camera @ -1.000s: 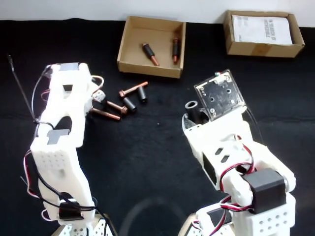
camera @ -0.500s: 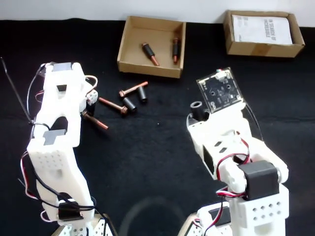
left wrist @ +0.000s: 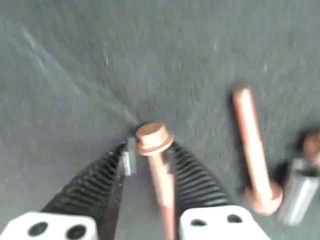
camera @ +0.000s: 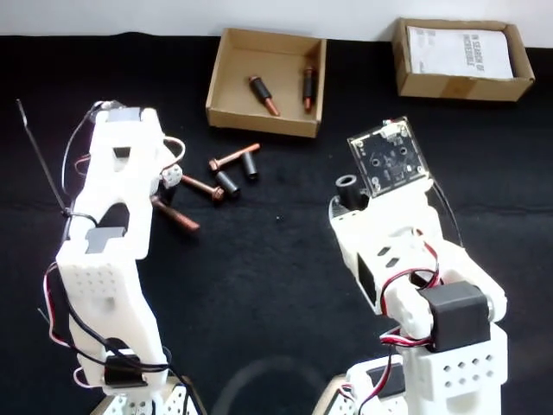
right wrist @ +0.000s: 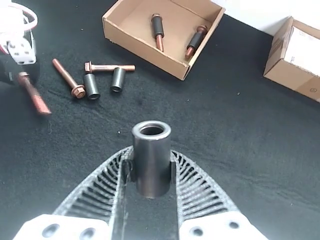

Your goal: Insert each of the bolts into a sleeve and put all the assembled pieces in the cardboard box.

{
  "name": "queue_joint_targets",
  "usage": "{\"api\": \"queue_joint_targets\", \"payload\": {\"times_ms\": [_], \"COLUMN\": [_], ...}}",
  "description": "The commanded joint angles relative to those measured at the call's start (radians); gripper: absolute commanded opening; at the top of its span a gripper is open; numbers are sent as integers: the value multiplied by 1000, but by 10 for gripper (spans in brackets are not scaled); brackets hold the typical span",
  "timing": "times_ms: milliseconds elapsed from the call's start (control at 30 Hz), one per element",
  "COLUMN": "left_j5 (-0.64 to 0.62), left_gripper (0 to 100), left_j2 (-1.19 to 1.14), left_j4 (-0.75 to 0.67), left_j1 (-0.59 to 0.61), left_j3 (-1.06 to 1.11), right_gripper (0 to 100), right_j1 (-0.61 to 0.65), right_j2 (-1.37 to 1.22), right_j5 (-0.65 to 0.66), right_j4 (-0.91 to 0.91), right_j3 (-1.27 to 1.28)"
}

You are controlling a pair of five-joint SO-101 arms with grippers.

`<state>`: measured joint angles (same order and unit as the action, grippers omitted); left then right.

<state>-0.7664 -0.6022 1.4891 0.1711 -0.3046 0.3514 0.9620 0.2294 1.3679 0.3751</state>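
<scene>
— Tool on the left arm [left wrist: 149,150]: what is it holding?
— Nothing; a copper bolt [left wrist: 152,137] is loose between its open fingers. A second ago that bolt lay flat on the tabletop [camera: 259,285] beside another. Now it is down at the tabletop between the fingers, toward the middle of the table.
— And the right tool [right wrist: 150,167]?
— Clamped on a dark sleeve [right wrist: 151,145] that stands upright, open end up, over the middle of the tabletop. It sits slightly nearer the right edge than a second ago.
— Anything else changed?
— No. The loose bolts [camera: 233,157] and loose sleeves [camera: 227,182] lie much as before, just in front of the cardboard box [camera: 259,121] at the far edge. Two assembled pieces [camera: 263,95] rest inside it.
— What is hard to see?
— From above, the left arm [camera: 108,233] covers most of its tool. In the left wrist view the shank of the bolt between the fingers is cut off by the picture's edge, and the sleeve farther off is blurred.
</scene>
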Motion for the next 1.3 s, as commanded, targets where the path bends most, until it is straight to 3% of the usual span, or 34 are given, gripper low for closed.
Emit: {"api": "queue_joint_targets", "payload": {"times_ms": [0, 400, 633, 833, 933, 1267], "left_j5": [-17, -18, -20, -12, -3, 382], "left_gripper": [257, 148, 4, 8, 8, 8], "left_j2": [16, -1, -183, -242, -234, -185], "left_j4": [57, 115, 106, 133, 138, 278], "left_j1": [-19, -18, -19, -19, -25, -97], "left_j3": [-53, -44, -54, -127, -182, -507], "right_gripper": [7, 7, 7, 7, 7, 7], "right_j1": [-10, -10, -10, -10, -8, -5], "right_j2": [19, 13, 12, 10, 10, 16], "right_j5": [37, 38, 38, 48, 123, 173], "right_j4": [-18, -19, -21, -21, -31, -140], "right_j3": [-2, -2, -2, -1, 36, 384]}}
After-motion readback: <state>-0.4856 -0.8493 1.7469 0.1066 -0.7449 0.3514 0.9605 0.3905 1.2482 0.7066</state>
